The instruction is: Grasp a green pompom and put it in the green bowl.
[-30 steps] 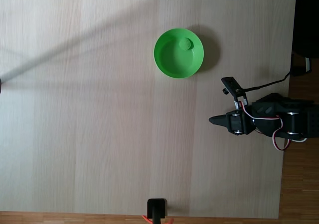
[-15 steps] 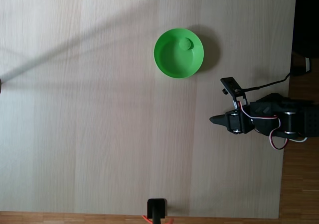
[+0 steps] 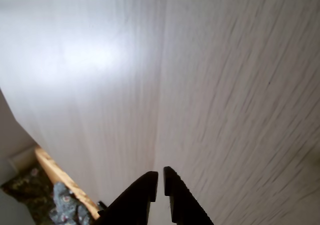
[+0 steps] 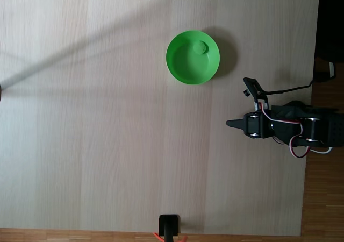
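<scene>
Matte black plastic arm segments [image 4: 293,126], blocky, with silver screw heads. Red and white looped wires alongside a thin black cable. Black two-fingered claw [image 3: 159,177]: tapering pointed fingers, one ridged along its inner edge in wrist view.

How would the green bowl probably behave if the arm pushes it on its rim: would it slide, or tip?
The green bowl looks like thin, smooth plastic, so it is probably light and would slide easily on the smooth wooden table. It is wide and low, so tipping seems unlikely, unless the push lands high on the rim. The green pompom inside would hardly weigh it down.
</scene>
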